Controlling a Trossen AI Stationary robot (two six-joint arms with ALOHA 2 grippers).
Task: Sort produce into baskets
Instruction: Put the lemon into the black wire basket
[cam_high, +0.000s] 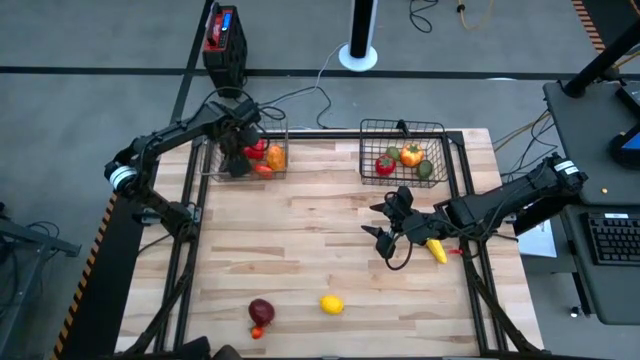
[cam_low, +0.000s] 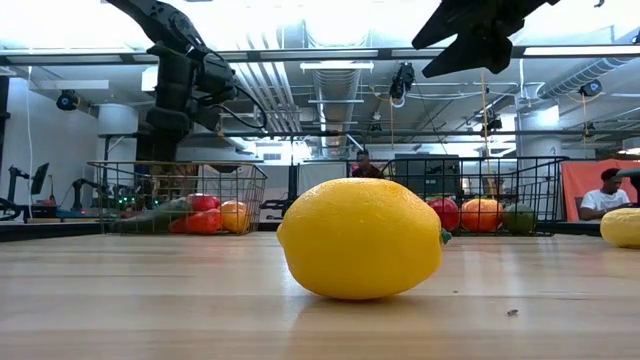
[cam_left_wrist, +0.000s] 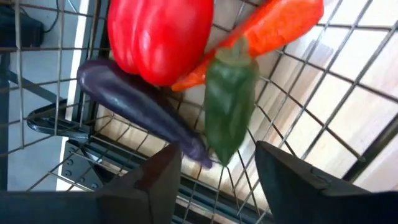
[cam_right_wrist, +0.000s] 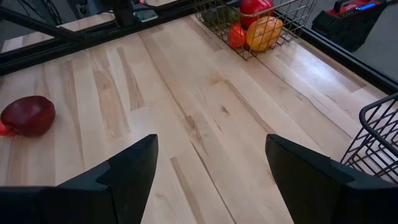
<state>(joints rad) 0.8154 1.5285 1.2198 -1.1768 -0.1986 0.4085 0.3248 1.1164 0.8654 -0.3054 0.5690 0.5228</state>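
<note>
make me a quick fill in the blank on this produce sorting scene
1. The left end effector hangs over the ____ basket.
2. The lemon lies on the ____, outside both baskets.
3. In the left wrist view, a green pepper lies below a ____ pepper.

Missing words: left; table; red

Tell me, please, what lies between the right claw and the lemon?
Only bare wood: the high view shows nothing between the right claw and the lemon.
</note>
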